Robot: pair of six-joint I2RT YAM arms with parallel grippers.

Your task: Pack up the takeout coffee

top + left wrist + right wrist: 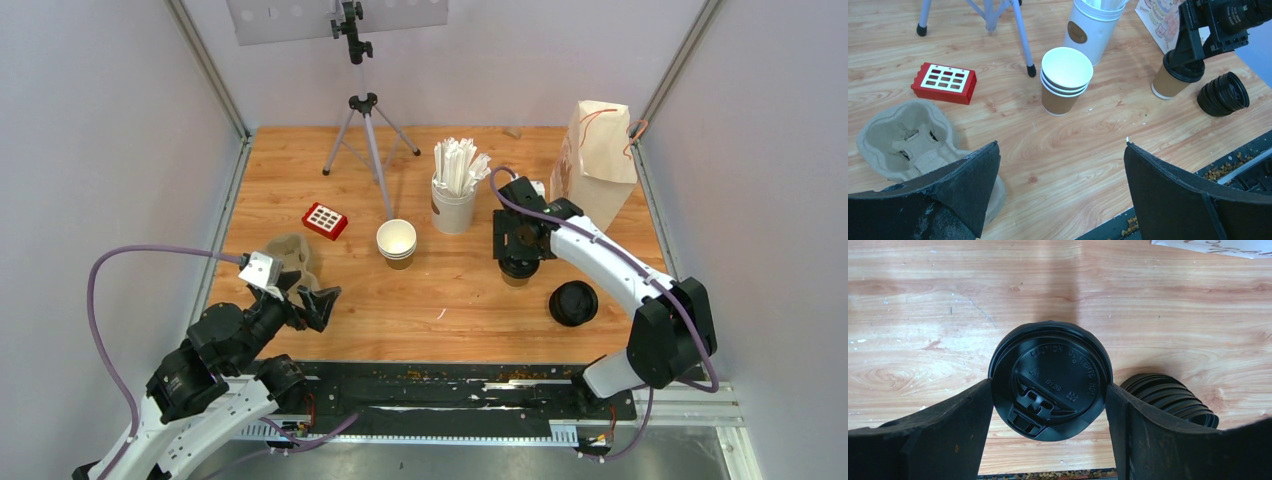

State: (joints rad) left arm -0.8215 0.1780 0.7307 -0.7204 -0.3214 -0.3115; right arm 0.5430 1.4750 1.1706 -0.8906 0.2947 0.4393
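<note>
Right end effector [1049, 392] grips the black lid [1050, 372] of one coffee cup [1168, 85] from both sides. The cup stands on the worktop [450, 290], at 3 o'clock from the stack of open cups [1066, 80]. The step seems to be the grasp; next comes the release, leaving the cup where it stands. Left end effector [1061, 145] is wide open and empty.

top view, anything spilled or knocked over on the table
Yes. Brown crumbs lie scattered along the black strip at the near edge, like a spill. The lid stack stands upright, right of the cup.
</note>
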